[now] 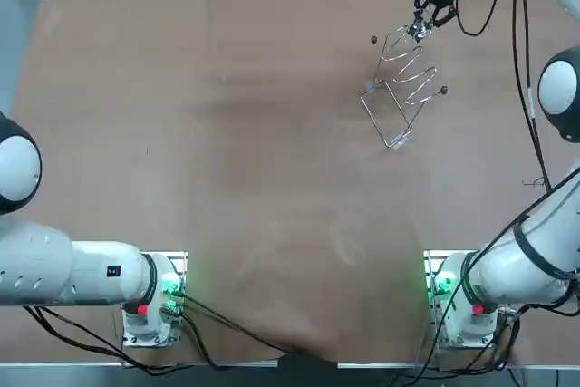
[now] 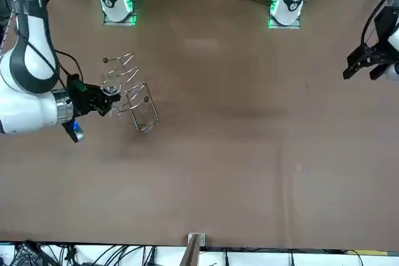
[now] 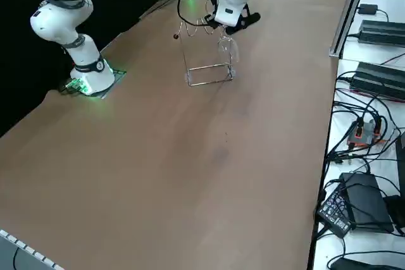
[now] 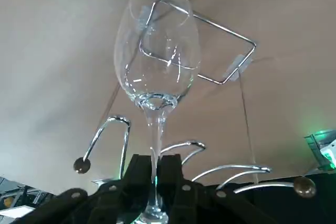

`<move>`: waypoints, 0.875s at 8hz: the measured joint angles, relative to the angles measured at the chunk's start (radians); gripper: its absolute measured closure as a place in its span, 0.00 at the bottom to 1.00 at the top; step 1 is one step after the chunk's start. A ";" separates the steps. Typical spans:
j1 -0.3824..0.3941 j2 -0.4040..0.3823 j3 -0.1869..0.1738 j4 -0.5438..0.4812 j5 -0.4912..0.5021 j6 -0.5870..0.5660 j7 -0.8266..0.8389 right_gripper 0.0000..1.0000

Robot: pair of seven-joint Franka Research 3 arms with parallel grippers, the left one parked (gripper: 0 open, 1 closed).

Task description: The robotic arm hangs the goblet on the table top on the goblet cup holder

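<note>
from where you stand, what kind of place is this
Probably a robotics lab: arm bases bolted to the table, cables beside it, right gripper at the wire goblet holder, jaws shut on a goblet.

Clear goblet [image 4: 157, 61], stem clamped between right fingers [image 4: 137, 176], by wire holder [image 4: 220, 28]

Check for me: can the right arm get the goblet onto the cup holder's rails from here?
Probably yes. The right gripper is shut on the stem of the goblet, bowl hanging down, close against the wire rails of the cup holder. Nothing else stands between them on the table.
</note>
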 joint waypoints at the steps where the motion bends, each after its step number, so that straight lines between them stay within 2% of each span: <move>1: 0.004 0.000 0.000 -0.001 0.000 0.000 0.001 0.89; 7: 0.021 0.000 0.000 -0.025 0.001 0.017 0.011 0.89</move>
